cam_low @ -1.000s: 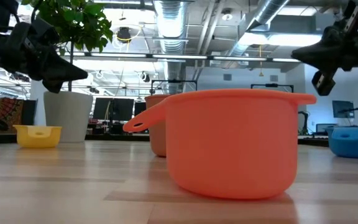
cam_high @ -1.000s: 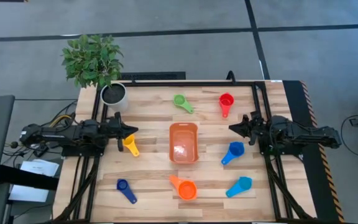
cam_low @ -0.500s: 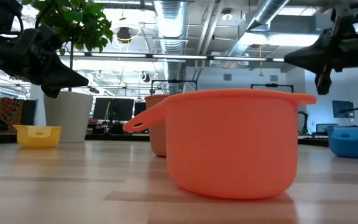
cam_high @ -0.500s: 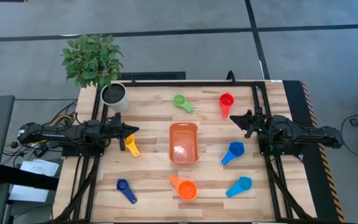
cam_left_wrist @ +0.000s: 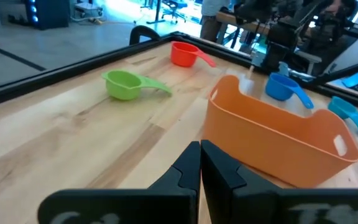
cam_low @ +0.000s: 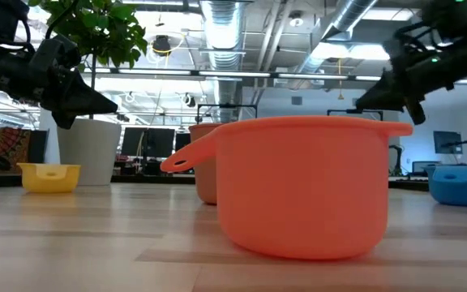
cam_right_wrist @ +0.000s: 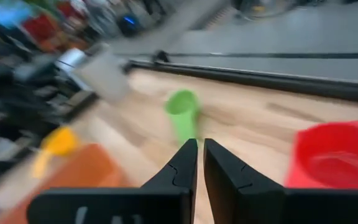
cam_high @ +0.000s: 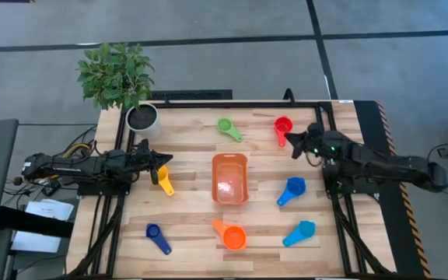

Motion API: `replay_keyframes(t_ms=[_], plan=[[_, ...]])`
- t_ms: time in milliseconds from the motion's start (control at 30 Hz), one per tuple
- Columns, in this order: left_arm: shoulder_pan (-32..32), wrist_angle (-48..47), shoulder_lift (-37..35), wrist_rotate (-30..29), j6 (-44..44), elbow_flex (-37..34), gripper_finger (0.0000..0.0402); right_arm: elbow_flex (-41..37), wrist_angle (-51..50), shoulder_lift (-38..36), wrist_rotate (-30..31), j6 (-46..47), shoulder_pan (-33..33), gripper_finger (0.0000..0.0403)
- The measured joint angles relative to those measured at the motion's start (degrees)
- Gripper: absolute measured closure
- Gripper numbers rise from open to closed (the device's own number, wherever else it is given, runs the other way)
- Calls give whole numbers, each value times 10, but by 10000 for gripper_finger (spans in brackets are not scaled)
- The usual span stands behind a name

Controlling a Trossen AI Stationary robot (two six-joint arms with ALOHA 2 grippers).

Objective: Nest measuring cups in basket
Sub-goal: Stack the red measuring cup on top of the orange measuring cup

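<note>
Seven small plastic measuring cups with short flat handles are listed on the pale wooden slatted table (cam_high: 193,132), none yet nested.

Item 1, orange rectangular plastic basket (cam_high: 229,178): at table centre, nothing seen inside it.

Item 2, green cup (cam_high: 227,127): far side, left of the red cup.

Item 3, red cup (cam_high: 283,127): far side, right of centre.

Item 4, yellow cup (cam_high: 162,180): left of the basket.

Item 5, orange cup (cam_high: 231,235): near edge, in front of the basket.

Item 6, mid-blue cup (cam_high: 292,189): right of the basket.

Item 7, light blue cup (cam_high: 299,232): near right corner.

Item 8, small dark blue cup (cam_high: 157,236): near left.

Item 9, white round plant pot (cam_high: 141,118) with leafy green plant (cam_high: 115,73): far left corner, not part of the task.

Left gripper (cam_high: 160,163): fingers pressed together, nothing held; parked above the table beside the yellow cup, little altered over the last second.

Right gripper (cam_high: 292,145): fingers nearly closed with a slim gap, nothing gripped. It has been swung over the last second from beside the mid-blue cup toward the far edge, and is now placed just beside the red cup, not visibly touching it.

Assessment: the red cup is judged the chosen first pick. The fingers would need to be spread before any grasp. No cup has been moved; the task is taken to be at its start.
</note>
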Motion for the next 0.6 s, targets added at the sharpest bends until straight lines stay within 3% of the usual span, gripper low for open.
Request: replay_keyframes(t_ms=[300,367,500,600], plan=[[0,0,0,0,-4,0,402,111,-157,139,28,-27,-115,298],[0,0,0,0,-4,0,402,114,-155,164,-11,-28,-130,281],[-2,0,0,1,-21,0,401,114,-111,208,-179,-49,-112,252],[-17,0,0,0,-20,0,401,114,-77,228,-178,-25,-40,245]])
